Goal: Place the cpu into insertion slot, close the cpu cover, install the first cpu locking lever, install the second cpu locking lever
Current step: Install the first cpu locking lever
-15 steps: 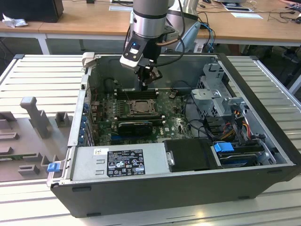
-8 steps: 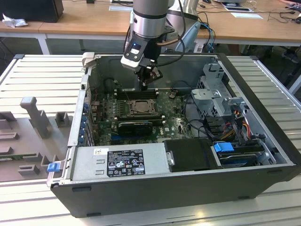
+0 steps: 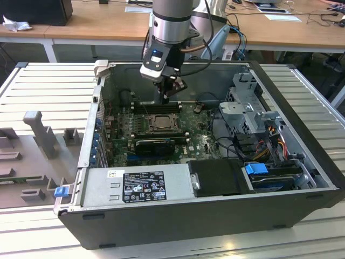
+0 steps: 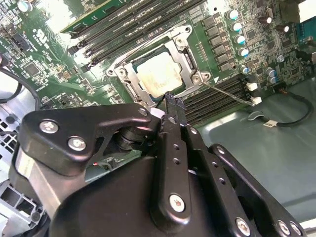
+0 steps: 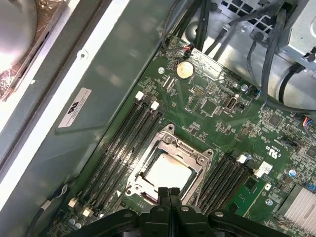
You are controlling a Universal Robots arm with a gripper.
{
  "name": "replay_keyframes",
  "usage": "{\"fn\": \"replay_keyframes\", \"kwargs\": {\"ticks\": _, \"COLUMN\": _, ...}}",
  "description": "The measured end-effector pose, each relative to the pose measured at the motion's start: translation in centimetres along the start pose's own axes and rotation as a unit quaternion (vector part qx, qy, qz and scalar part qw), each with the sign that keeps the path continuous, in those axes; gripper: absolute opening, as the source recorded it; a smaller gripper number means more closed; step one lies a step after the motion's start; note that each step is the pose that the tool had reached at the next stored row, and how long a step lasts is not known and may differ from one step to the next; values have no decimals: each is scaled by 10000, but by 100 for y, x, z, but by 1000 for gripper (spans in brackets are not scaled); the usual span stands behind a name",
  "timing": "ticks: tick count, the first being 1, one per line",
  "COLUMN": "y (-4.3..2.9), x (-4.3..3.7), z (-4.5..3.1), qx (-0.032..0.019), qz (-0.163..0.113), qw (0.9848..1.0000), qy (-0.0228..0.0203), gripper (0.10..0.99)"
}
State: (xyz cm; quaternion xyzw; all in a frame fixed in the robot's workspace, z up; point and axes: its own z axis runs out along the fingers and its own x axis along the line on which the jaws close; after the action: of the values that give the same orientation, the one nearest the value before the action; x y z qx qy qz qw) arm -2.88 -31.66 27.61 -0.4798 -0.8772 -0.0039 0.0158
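— Where is the cpu (image 5: 168,174) sitting?

— It is lying flat in the insertion slot (image 3: 160,123). The cpu cover (image 5: 183,149) is lying down over it and framing it through the cut-out. I judge that is keeping the chip seated.

— And the gripper (image 5: 169,191)?

— Its jaws are pressing together with nothing between them. They are hovering at the insertion slot's edge, just beside the cover's rim. Closed tips look suited to pushing, not pinching.

— Any lever showing?

— In the second wrist view a thin wire locking lever (image 4: 229,92) is running outward from the insertion slot's corner. I cannot tell whether it is latched.

— How is the arm standing?

— In the exterior view it is reaching down from above the insertion slot into the open computer case (image 3: 188,221), which is lying on the bench (image 3: 43,81). The wrist is pointing almost straight down.
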Motion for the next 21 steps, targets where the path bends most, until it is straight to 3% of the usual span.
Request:
{"fn": "replay_keyframes", "kwargs": {"ticks": 6, "y": 0, "x": 0, "z": 0, "qx": 13, "qz": -420, "qw": 9991, "qy": -3, "gripper": 106}}
{"fn": "replay_keyframes", "kwargs": {"ticks": 13, "y": 0, "x": 0, "z": 0, "qx": 21, "qz": -684, "qw": 9977, "qy": -6, "gripper": 106}}
{"fn": "replay_keyframes", "kwargs": {"ticks": 21, "y": 0, "x": 0, "z": 0, "qx": 32, "qz": -1033, "qw": 9946, "qy": -9, "gripper": 106}}
